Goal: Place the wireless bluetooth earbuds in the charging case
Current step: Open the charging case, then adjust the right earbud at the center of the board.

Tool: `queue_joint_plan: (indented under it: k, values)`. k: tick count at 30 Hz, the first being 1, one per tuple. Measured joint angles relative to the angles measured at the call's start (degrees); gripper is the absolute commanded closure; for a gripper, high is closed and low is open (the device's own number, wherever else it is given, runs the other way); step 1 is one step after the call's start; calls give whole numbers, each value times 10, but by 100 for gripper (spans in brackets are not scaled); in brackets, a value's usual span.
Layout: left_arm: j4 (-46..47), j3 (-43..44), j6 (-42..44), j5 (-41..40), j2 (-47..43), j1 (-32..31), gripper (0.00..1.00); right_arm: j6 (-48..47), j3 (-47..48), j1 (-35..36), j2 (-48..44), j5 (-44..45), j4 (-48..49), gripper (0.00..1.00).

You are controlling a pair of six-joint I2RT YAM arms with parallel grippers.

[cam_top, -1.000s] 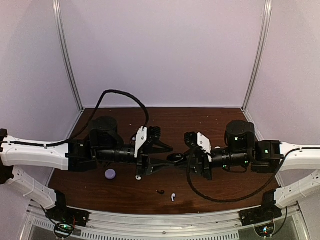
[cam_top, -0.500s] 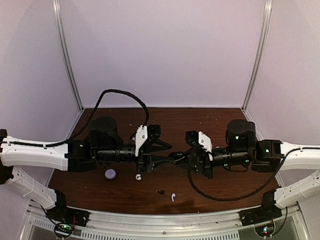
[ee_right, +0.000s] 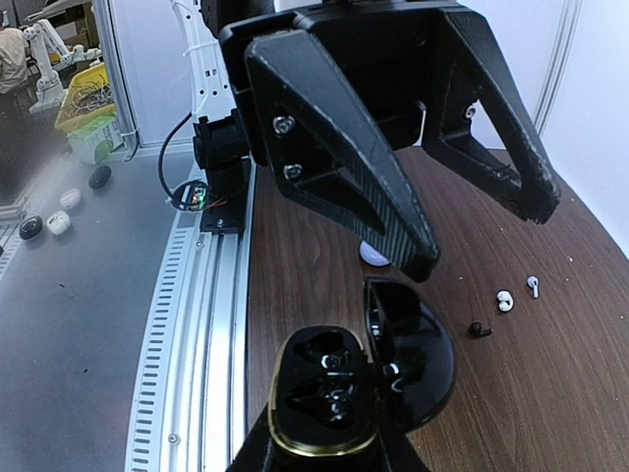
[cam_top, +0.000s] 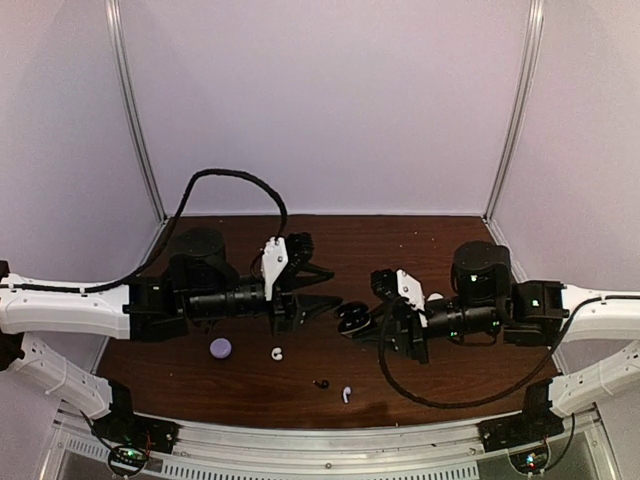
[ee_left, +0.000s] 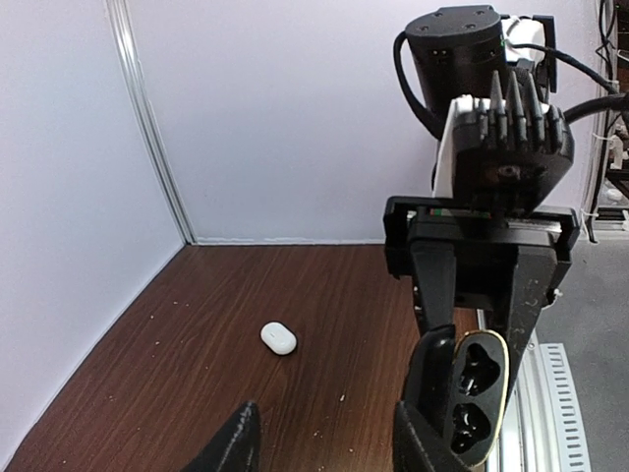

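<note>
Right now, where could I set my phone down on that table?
Bare: the table's back strip along the wall. A white case lies on the right half. Crowded: the centre, where the left gripper faces the right gripper holding the black case, and the front middle with loose buds.

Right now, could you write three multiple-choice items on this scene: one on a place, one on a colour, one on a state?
1. The glossy black open charging case is: A in the right gripper; B in the left gripper; C on the brown wooden table.
2. The small stemmed earbud on the table is: A black; B white; C lavender.
3. The left gripper is: A shut on an earbud; B shut on the case; C open and empty.
Key: A, that gripper clamps it; B, plainly white; C, its jaws stand apart, nothing between.
</note>
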Motion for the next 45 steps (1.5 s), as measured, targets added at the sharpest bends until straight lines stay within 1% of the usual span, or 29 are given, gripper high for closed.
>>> queue_joint_plan:
  k: [5, 13, 17, 21, 26, 33, 38, 42, 45]
  values:
    - [2, -17, -10, -2, -12, 14, 49, 5, -16, 0, -12, -3, 11, 96]
    - [-6, -60, -105, 8, -52, 105, 49, 43, -68, -12, -39, -6, 61, 96]
    - [-21, -96, -130, 5, -67, 117, 51, 59, -91, -22, -52, -6, 86, 96]
    - [-30, -137, -131, 18, -71, 116, 54, 80, -107, -30, -62, -6, 100, 96]
    - [-49, -141, -106, 47, -30, 106, 54, 99, -118, -33, -75, -6, 110, 96]
    - [-90, -102, -89, 52, 83, 66, 53, 121, -137, -38, -102, -3, 116, 95]
    - [-117, -86, -81, 28, 130, 45, 62, 125, -142, -39, -109, -1, 116, 95]
    - [-130, -84, -75, 8, 155, 23, 76, 125, -142, -43, -113, 0, 116, 95]
    - [-140, -84, -74, -2, 176, 9, 83, 126, -143, -44, -113, 0, 116, 95]
